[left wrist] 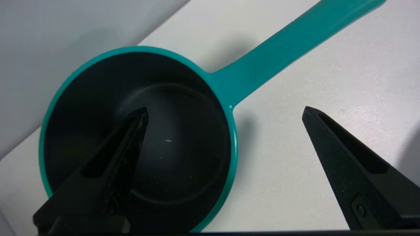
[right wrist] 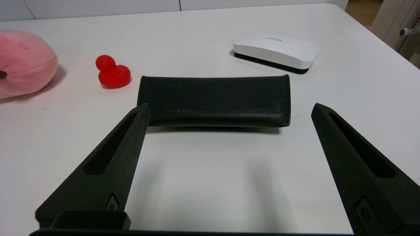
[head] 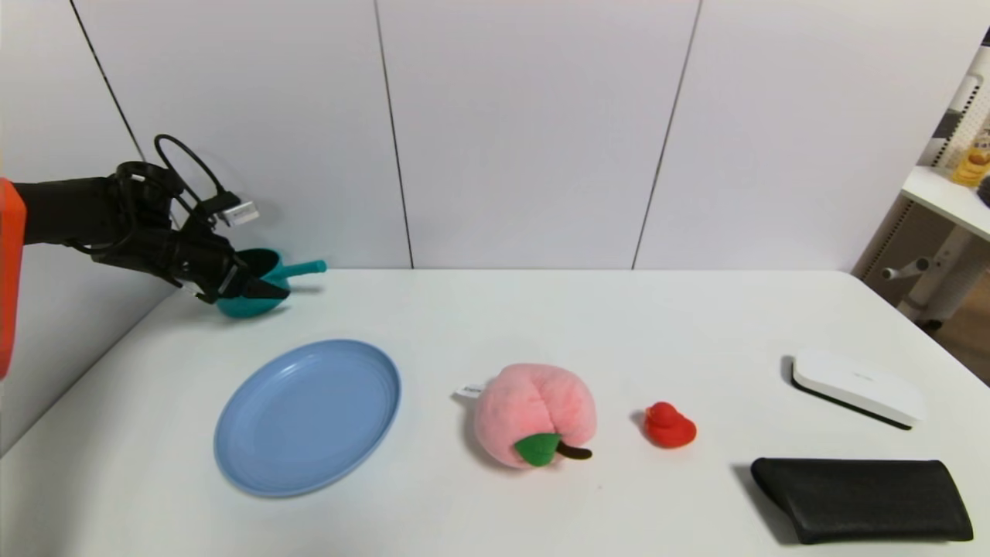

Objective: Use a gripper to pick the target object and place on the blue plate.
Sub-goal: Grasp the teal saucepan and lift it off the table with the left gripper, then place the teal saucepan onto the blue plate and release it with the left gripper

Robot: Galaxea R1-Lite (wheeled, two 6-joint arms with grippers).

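L gripper [left wrist: 224, 111] wide open, holding nothing, straddles pan [head: 251, 298] rim at table's 10 o'clock, 1 finger inside, 1 outside: drop lower, pinch wall, then carry to plate [head: 308, 415]; R gripper [right wrist: 229, 109] idle, open.

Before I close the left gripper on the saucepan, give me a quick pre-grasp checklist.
1. Left gripper open: ok.
2. One finger inside the saucepan, the other outside, wall between them: ok.
3. Handle out of the fingers' way: not ok.
4. Finger depth past the rim: cannot tell.
5. Blue plate bare, ready to receive: ok.
6. Right gripper open over the table near the black case, away from the plate: ok.
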